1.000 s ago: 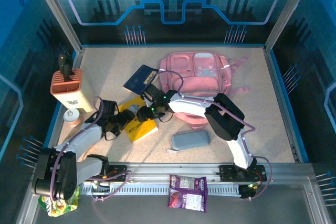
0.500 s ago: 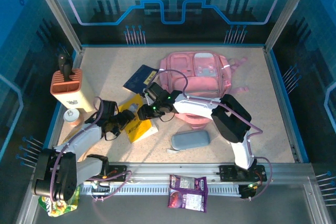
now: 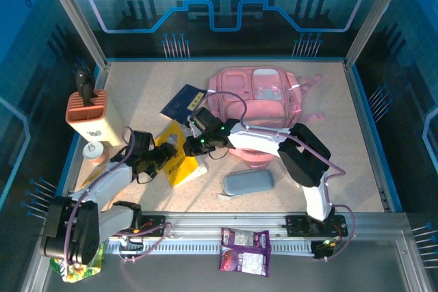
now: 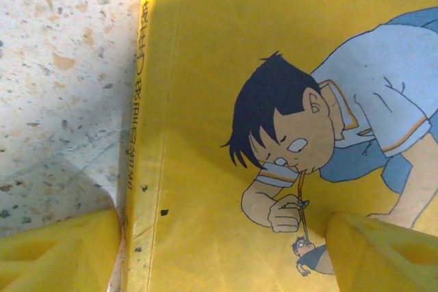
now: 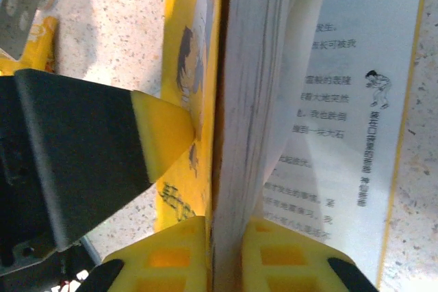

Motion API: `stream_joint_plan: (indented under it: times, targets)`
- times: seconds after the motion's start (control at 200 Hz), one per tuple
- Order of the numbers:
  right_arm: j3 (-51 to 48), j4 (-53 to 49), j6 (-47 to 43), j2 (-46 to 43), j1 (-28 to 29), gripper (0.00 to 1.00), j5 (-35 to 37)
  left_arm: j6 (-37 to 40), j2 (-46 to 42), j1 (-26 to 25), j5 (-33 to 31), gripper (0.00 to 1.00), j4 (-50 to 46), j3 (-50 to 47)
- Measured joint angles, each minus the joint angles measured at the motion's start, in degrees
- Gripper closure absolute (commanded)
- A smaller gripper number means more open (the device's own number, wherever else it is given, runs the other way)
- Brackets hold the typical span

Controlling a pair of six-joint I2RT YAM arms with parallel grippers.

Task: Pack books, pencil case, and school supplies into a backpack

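The yellow book with a cartoon child on its cover lies left of centre. My right gripper is shut on its open edge, with cover and pages pinched between the pads. My left gripper is open over the cover, and one of its pads touches it. The navy book lies against the pink backpack at the back. The grey-blue pencil case lies in front of the backpack. No other school supplies are in view.
An orange-and-cream block holder stands at the far left with a small round cup in front of it. A purple snack packet and a green snack bag lie off the table, near the arm bases.
My right gripper has closed on the yellow book's edge. The left gripper stays open on the cover.
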Motion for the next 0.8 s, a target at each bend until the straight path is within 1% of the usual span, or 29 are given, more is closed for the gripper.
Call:
stream_joint_plan:
  times: [0.165, 0.33, 0.43, 0.56, 0.7, 0.8]
  targets:
    - [-1.5, 0.1, 0.0, -3.3, -0.5, 0.9, -0.2, 1.1, -3.4, 0.0, -0.2, 0.05, -3.3, 2.1]
    - [-6.2, 1.0, 0.1, -10.4, -2.0, 0.88, -1.0, 2.6, -7.7, 0.7, -0.2, 0.01, -7.3, 6.8]
    - [-9.5, 2.1, 0.9, -16.0, -3.7, 0.88, -1.6, 3.2, -10.4, 1.4, 0.7, 0.01, -9.0, 9.6]
    - [-10.9, 2.7, 1.3, -21.3, -6.5, 0.87, -3.2, 3.4, -12.6, 2.1, 4.7, 0.01, -9.5, 12.5]
    - [-11.8, 3.7, 1.7, -24.6, -9.9, 0.86, -6.8, 2.6, -13.1, 2.3, 12.9, 0.01, -5.0, 12.9]
    - [-13.0, 4.8, 2.6, -26.2, -12.5, 0.86, -10.5, 1.6, -13.1, 2.3, 16.2, 0.01, -2.8, 12.9]
